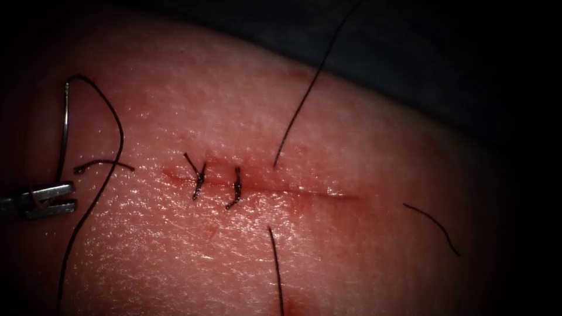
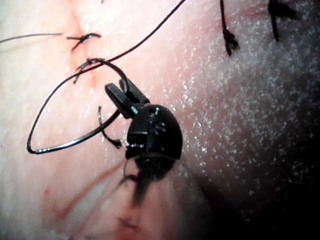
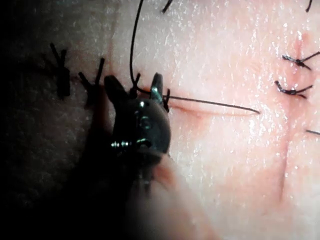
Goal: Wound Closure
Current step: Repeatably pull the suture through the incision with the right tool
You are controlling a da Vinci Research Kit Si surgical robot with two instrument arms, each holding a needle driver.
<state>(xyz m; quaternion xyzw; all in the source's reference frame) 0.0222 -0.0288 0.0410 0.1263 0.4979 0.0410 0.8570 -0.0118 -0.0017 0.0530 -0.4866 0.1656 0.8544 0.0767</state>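
Observation:
The tissue [image 1: 328, 251] has a horizontal cut [image 1: 304, 193] crossed by two knotted stitches [image 1: 199, 178] [image 1: 236, 187]. At the far left my left tool [image 1: 50, 199] is shut on the curved needle [image 1: 63, 129], gripping near the end away from the thread. The needle stands free above the tissue, left of the cut. Its thread [image 1: 117, 146] loops from the needle's top and runs down the left side. Right of the stitches, thread enters the tissue [image 1: 275, 165] above the cut and emerges below it [image 1: 270, 231]. My right tool [image 3: 134, 86] has its jaws open, with thread [image 3: 132, 50] between them, off to the side of the cut [image 3: 215, 111].
Cut ends of thread lie loose on the tissue at the left [image 1: 102, 164] and far right [image 1: 430, 225]. Red fluid stains the skin around the cut. The left wrist view shows the needle [image 2: 75, 142] beside the left tool [image 2: 120, 92]. A dark background lies beyond the tissue's upper edge.

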